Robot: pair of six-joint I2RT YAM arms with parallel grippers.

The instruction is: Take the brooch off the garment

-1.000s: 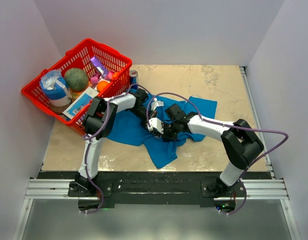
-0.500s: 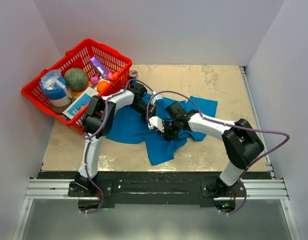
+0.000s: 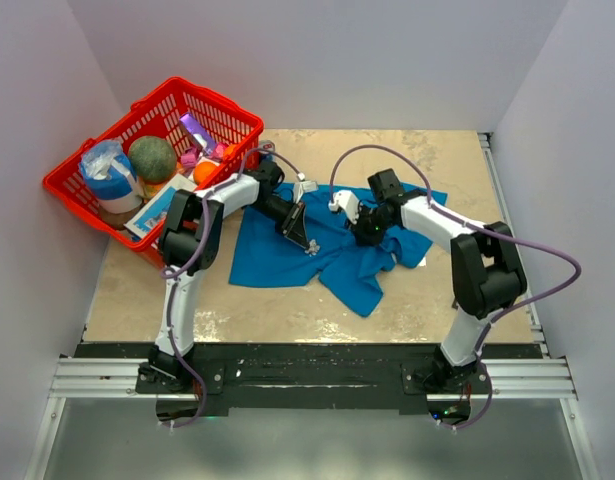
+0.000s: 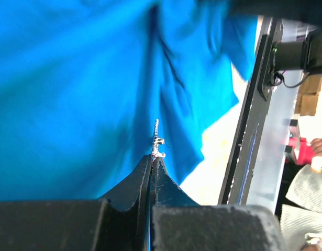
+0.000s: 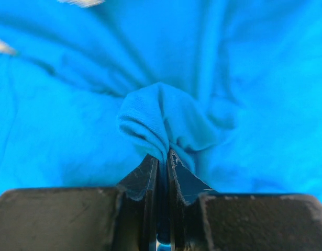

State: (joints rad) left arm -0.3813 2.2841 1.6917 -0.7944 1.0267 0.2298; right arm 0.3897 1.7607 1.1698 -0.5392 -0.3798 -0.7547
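Note:
The garment, a bright blue T-shirt [image 3: 337, 262], lies crumpled on the table's middle. My left gripper [image 3: 308, 243] is over its left part, shut on the brooch [image 3: 312, 250]. In the left wrist view the brooch [image 4: 157, 138] is a thin sparkly cluster seen edge-on, sticking out of the shut fingertips [image 4: 159, 175] with the blue cloth [image 4: 71, 104] behind it. I cannot tell whether it touches the cloth. My right gripper [image 3: 360, 233] is shut on a bunched fold of the shirt [image 5: 161, 117], with cloth squeezed between the fingertips [image 5: 181, 175].
A red basket [image 3: 57, 185] full of groceries stands at the table's back left, close to the left arm's elbow. Purple cables loop above both arms. The table's near edge and a metal rail [image 4: 260, 78] show in the left wrist view.
The two grippers have moved apart: the left one slightly back with the brooch, the right one back and to the right with its fold. The shirt has been dragged to the right.

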